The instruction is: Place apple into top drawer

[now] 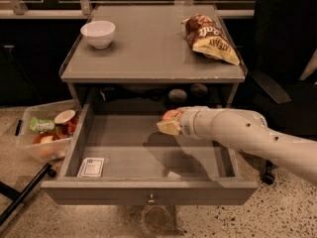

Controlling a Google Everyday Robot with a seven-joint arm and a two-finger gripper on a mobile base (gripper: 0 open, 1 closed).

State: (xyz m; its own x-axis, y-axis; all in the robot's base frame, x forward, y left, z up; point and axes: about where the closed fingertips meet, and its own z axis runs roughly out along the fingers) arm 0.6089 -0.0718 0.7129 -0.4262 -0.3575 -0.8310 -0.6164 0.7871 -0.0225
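The top drawer (pixel 148 191) of the grey table is pulled fully open, its front panel with a small metal knob nearest the camera. My gripper (pixel 168 123) reaches in from the right on a white arm and hovers above the middle of the drawer's inside. It is shut on the red-orange apple (pixel 171 115), of which only the top shows above the yellowish fingers (pixel 168 128). The apple is held above the drawer floor, not resting on it.
A small white card (pixel 91 166) lies in the drawer's front left corner. On the tabletop (pixel 148 48) stand a white bowl (pixel 98 33) and a chip bag (pixel 210 38). A clear plastic bin (pixel 44 133) with food items sits on the floor at left. A black chair (pixel 282 58) stands at right.
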